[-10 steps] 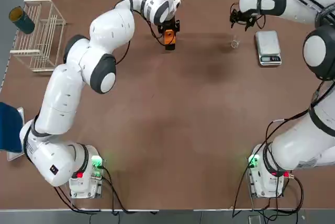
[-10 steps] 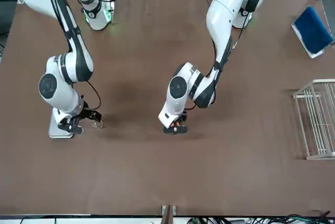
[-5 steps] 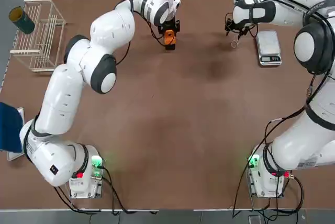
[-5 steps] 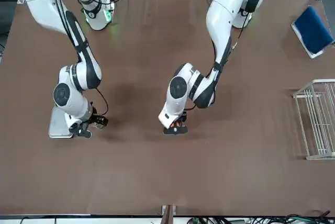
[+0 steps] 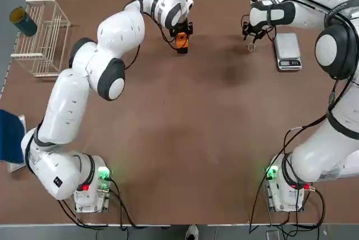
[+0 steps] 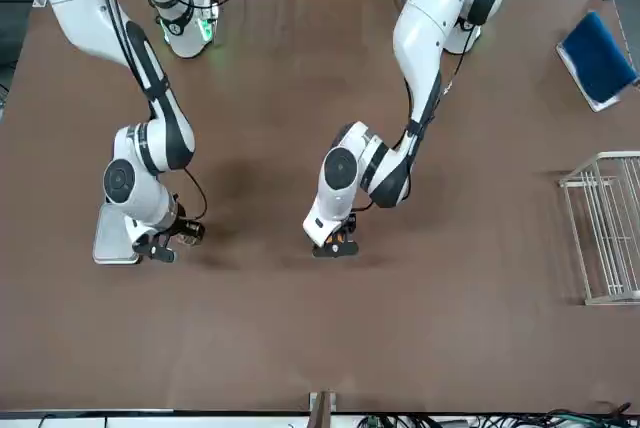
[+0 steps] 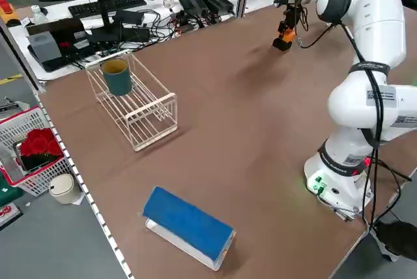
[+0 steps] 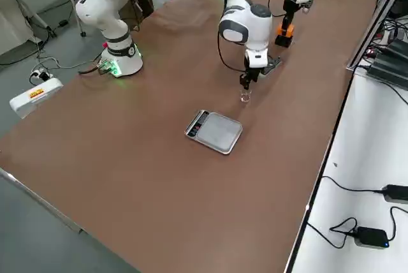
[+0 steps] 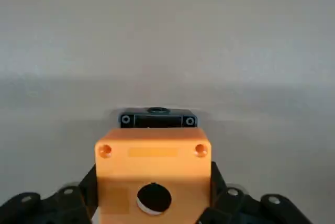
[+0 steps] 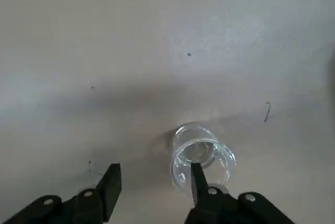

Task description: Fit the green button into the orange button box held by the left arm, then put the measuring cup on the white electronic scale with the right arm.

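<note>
The orange button box (image 5: 180, 40) is held above the table at the far middle, with my left gripper (image 5: 180, 31) shut on its sides. In the left wrist view the orange button box (image 9: 153, 169) shows a round dark hole in its face. The green button is out of view. The clear measuring cup (image 10: 201, 153) stands upright on the table just left of the white electronic scale (image 5: 287, 50). My right gripper (image 10: 154, 182) hangs low over the cup (image 5: 251, 47), jaws apart. One fingertip (image 10: 197, 178) overlaps the cup's rim and the other stands clear of it.
A wire rack (image 5: 42, 35) with a dark teal mug (image 5: 23, 21) in it sits at the far left. A blue pad (image 7: 189, 223) lies near the left front edge. Cables and gear line the bench past the far edge.
My right gripper has shifted a little at the measuring cup, come down, and its jaws have narrowed. The left arm and the box have not moved.
</note>
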You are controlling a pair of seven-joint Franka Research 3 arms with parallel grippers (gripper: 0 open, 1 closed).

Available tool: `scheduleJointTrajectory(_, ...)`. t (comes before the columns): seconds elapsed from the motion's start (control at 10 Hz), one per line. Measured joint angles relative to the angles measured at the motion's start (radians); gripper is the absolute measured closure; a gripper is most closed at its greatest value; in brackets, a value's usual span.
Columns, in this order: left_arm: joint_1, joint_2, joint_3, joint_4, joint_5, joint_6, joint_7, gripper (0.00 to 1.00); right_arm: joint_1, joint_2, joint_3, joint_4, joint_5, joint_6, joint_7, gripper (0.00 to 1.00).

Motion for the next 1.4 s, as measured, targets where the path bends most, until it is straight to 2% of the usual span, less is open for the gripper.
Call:
scheduleJointTrajectory(0.4, 0.000, 0.000, 0.000, 0.000, 0.000, 0.001, -0.017, 0.21, -0.002, 0.010, -0.004, -0.008, 0.000, 0.022, 0.000, 0.46)
scheduleJointTrajectory(0.6, 0.000, 0.000, 0.000, 0.000, 0.000, 0.001, -0.018, 0.21, -0.002, 0.015, -0.004, -0.008, 0.000, 0.024, 0.000, 0.59)
scheduleJointTrajectory(1.4, -0.001, 0.009, 0.000, 0.000, 0.000, 0.016, -0.034, 0.21, -0.009, 0.017, -0.011, -0.008, 0.000, 0.031, 0.000, 0.70)
